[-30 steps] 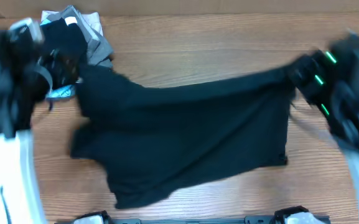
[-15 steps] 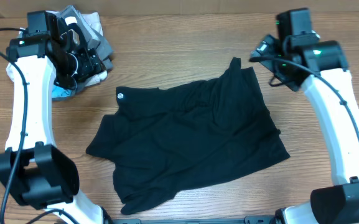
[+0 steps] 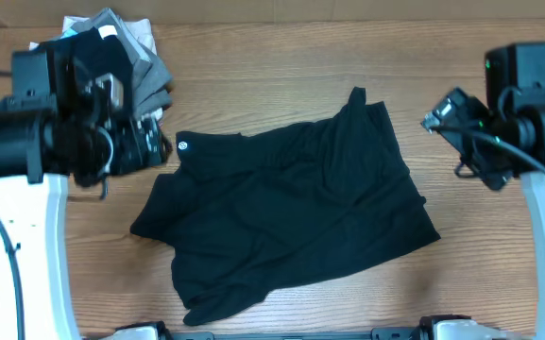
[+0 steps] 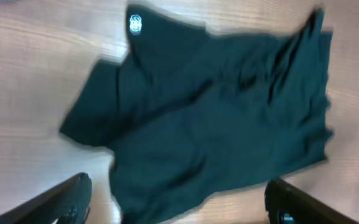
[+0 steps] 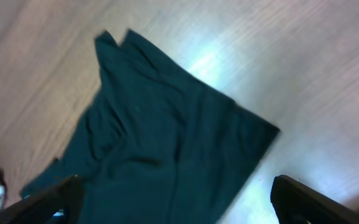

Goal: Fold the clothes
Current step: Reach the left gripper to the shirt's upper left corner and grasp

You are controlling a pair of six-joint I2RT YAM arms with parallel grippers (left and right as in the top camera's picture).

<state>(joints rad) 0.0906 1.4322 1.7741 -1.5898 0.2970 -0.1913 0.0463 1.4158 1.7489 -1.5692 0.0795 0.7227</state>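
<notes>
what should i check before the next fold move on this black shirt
1. Left pincer open, holding nothing: ok.
2. Right pincer open, holding nothing: ok.
3. Black shirt lying on the table, free of both pincers: ok.
4. Shirt spread flat: not ok; it is creased, and the corner nearest the right pincer bunches into a peak.
5. Shirt apart from the garment pile: ok.
6. Which edge is collar and which is hem: cannot tell.
</notes>
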